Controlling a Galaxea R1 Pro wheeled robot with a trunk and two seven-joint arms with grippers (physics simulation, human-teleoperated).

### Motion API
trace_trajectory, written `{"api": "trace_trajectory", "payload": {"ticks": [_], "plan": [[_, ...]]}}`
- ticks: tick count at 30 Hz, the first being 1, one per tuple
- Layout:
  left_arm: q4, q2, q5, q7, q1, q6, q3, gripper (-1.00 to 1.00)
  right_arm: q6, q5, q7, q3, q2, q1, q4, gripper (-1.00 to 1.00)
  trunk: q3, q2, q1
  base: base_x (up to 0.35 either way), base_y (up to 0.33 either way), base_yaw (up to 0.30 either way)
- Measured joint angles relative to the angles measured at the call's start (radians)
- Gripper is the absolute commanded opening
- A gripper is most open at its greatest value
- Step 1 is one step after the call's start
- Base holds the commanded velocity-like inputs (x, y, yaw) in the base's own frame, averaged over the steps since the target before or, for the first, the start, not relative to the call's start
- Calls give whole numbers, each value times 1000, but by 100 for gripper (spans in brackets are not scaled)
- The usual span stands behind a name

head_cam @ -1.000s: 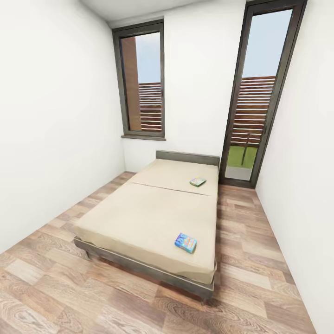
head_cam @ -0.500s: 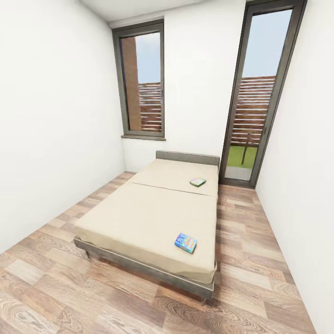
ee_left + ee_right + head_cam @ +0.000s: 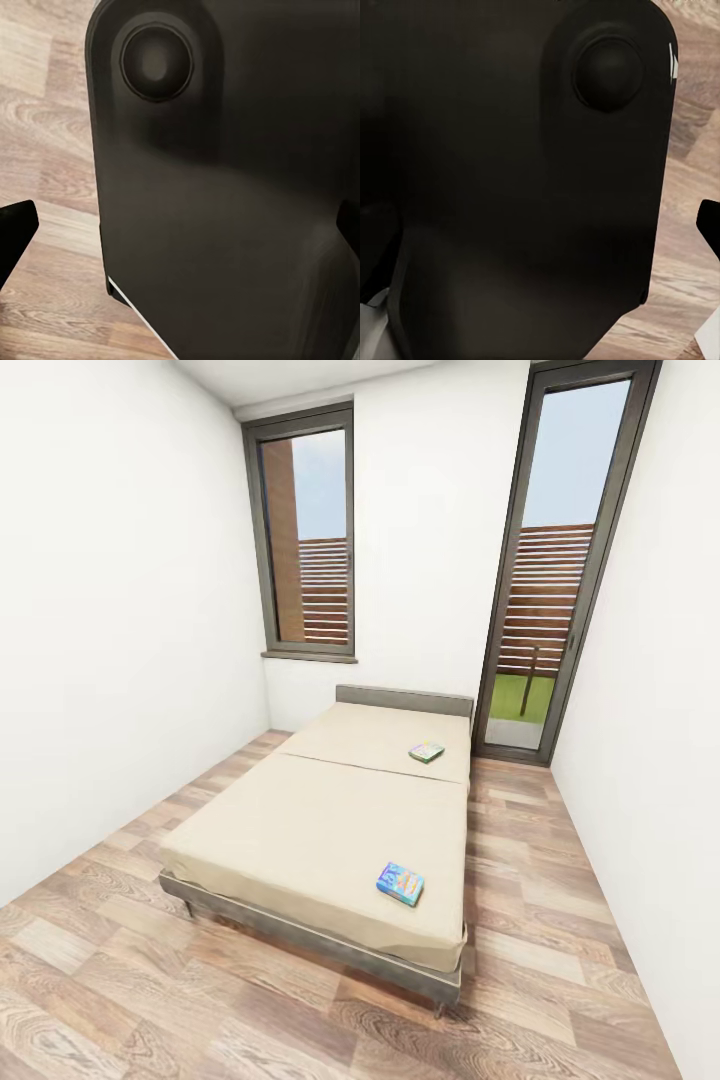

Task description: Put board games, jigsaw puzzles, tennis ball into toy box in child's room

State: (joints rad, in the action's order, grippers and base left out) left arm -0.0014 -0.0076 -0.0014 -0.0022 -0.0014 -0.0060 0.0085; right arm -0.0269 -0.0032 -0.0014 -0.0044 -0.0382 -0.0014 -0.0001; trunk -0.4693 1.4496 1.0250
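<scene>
Two board games lie on the bed (image 3: 320,830) ahead of me, both flat on the plain beige mattress, well apart from each other. The nearer one (image 3: 400,883) is a thin, book-sized box with a mostly blue, busy printed cover, sitting close to the foot corner on my right side. The farther one (image 3: 427,752) has a green and pale cover and rests near the grey headboard (image 3: 404,700), also toward my right. Wood-plank floor (image 3: 130,980) lies between me and the grey bed frame.

Looking along my left gripper (image 3: 180,247), I see dark fingertips at the two edges of the frame, spread wide, with nothing between them but a dark rounded body of the robot (image 3: 225,187). At my right gripper (image 3: 707,221) a dark fingertip shows at one edge; I cannot tell how far it is open.
</scene>
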Motion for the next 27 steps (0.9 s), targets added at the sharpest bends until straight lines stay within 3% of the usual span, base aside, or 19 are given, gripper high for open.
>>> {"api": "trace_trajectory", "payload": {"ticks": [10, 17, 27], "plan": [[0, 0, 0, 0, 0, -1, 1, 100, 1, 7, 2, 2, -1, 0, 0, 100, 0, 0, 0, 0, 0, 11], [0, 0, 0, -1, 0, -1, 0, 100, 3, 14, 2, 5, -11, 0, 0, 100, -2, 0, 0, 0, 0, 193], [0, 0, -4, 0, 0, 0, -11, 100, 4, 15, 0, 6, -16, 0, 0, 100, 25, -70, -38, 0, 0, 256]]}}
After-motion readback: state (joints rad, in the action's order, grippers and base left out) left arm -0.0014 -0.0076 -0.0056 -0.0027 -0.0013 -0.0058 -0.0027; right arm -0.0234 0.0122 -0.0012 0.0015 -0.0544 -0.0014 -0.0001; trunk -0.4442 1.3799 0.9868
